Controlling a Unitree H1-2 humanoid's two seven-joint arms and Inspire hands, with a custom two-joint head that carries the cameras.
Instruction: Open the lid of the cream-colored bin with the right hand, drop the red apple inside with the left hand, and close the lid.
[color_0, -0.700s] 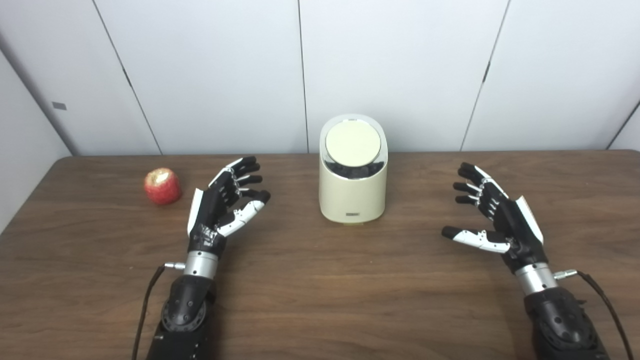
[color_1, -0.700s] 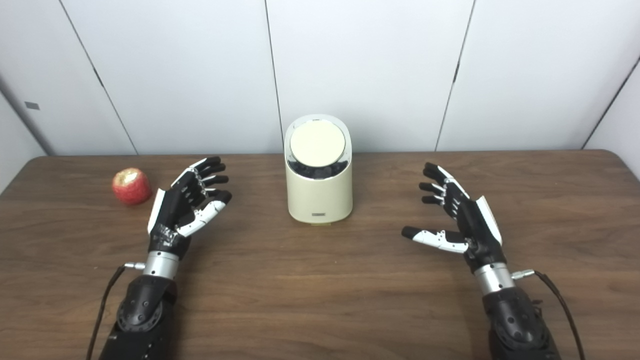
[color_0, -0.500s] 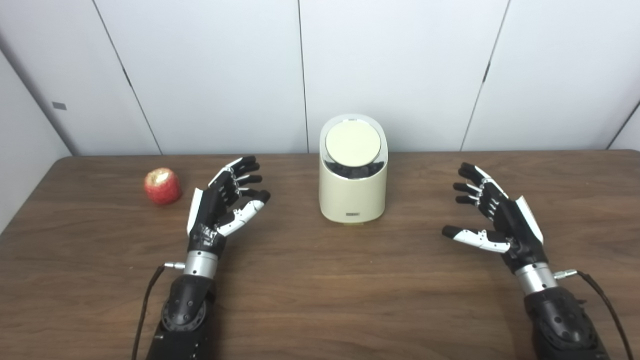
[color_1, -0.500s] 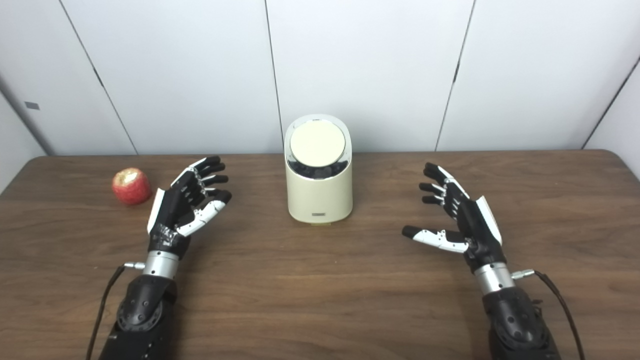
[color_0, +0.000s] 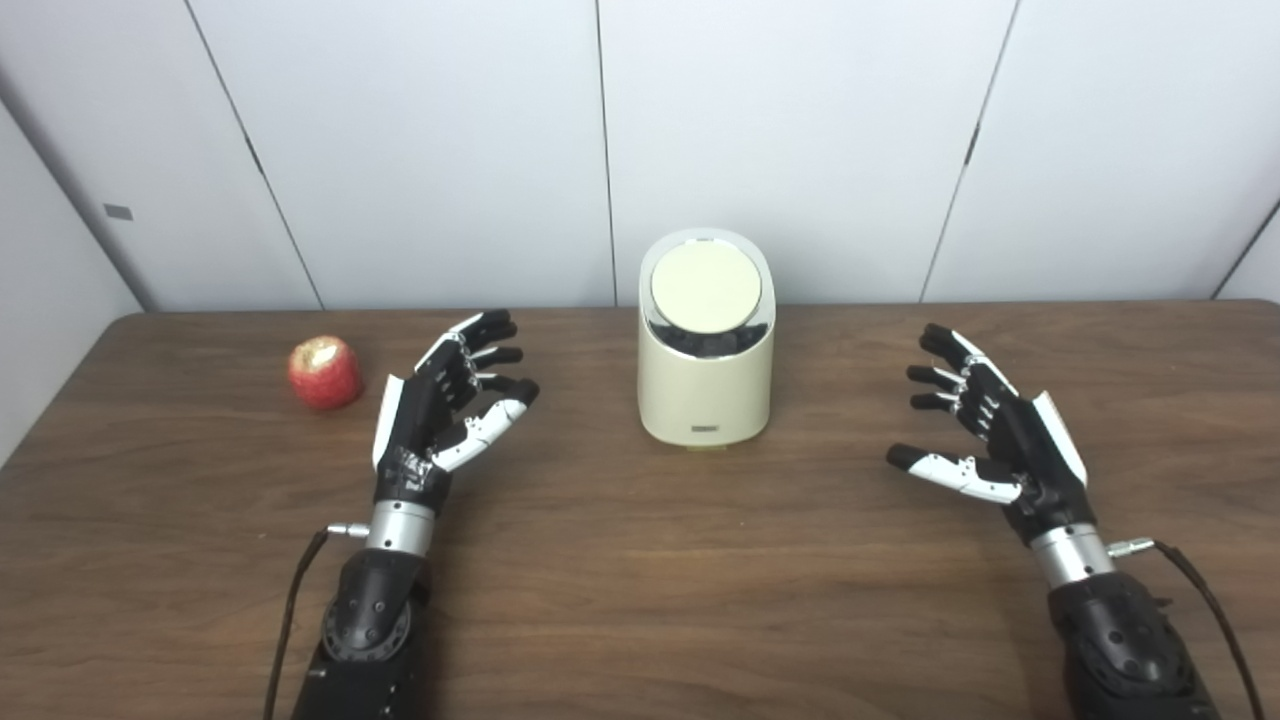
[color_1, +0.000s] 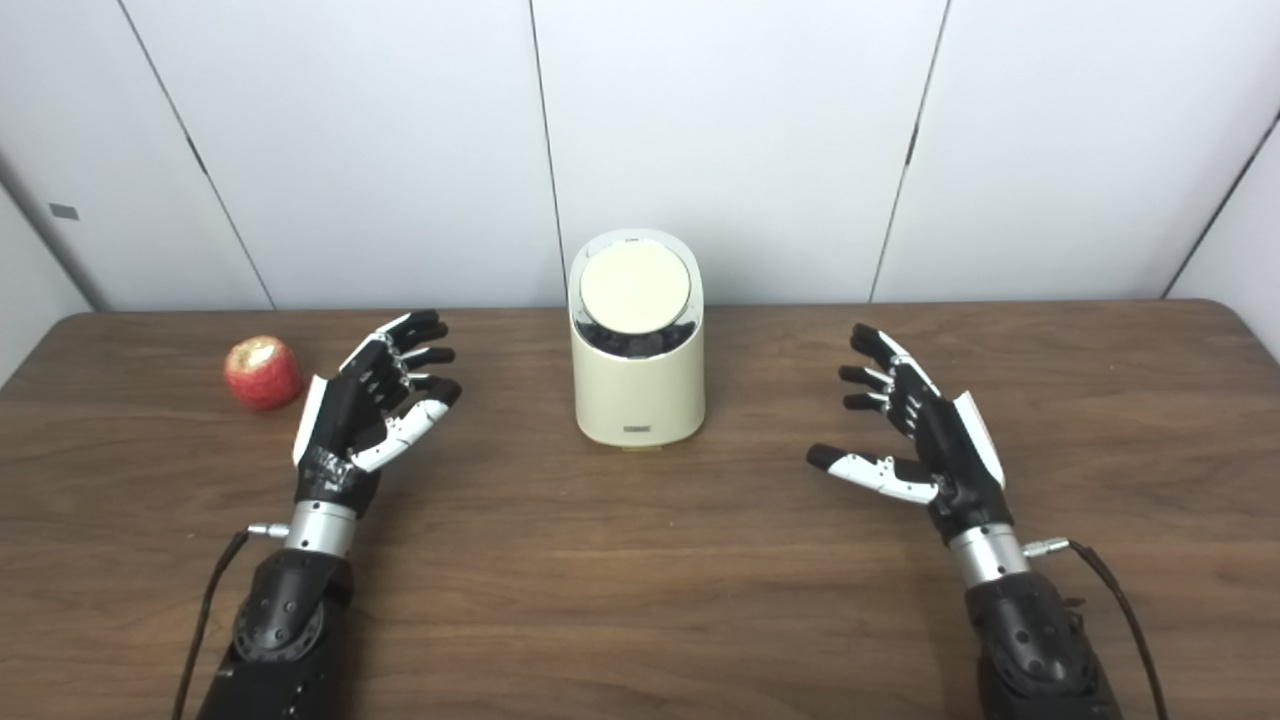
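Note:
A cream-colored bin (color_0: 705, 395) stands upright at the middle back of the table, its round lid (color_0: 705, 289) down and tilted toward me. A red apple (color_0: 324, 372) with a pale top sits at the far left. Just right of the apple, my left hand (color_0: 440, 412) hovers open with fingers spread and nothing in it. My right hand (color_0: 985, 430) is open too, well to the right of the bin, thumb pointing left toward it. Neither hand touches anything.
The brown wooden table (color_0: 640, 600) runs the full width of both views. White wall panels (color_0: 420, 140) rise right behind its far edge. Thin cables trail from both wrists near the bottom edge.
Both hands have drifted only slightly; the left one sits a touch higher and further left. The apple, bin and lid have not moved.

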